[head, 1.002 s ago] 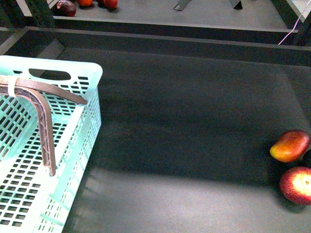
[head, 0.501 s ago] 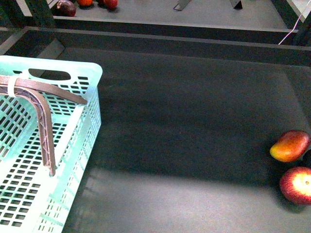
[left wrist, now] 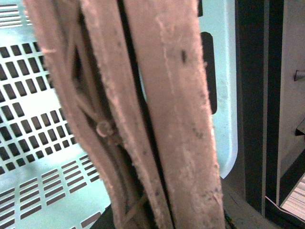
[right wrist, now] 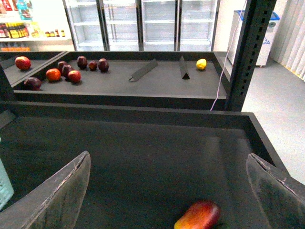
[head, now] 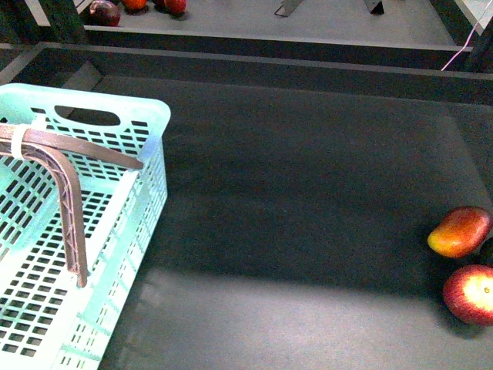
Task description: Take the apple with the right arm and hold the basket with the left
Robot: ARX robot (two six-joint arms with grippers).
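Two right fingers (right wrist: 62, 191) wide apart, touching nothing; apple (head: 471, 294) untouched.

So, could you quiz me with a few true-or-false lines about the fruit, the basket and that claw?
1. The apple is in the basket. False: it lies on the dark surface, far to the basket's right.
2. The right gripper is open, holding nothing. True.
3. The basket's handle is brown. True.
4. The apple sits alone. False: an elongated red-and-yellow fruit lies just beyond it.
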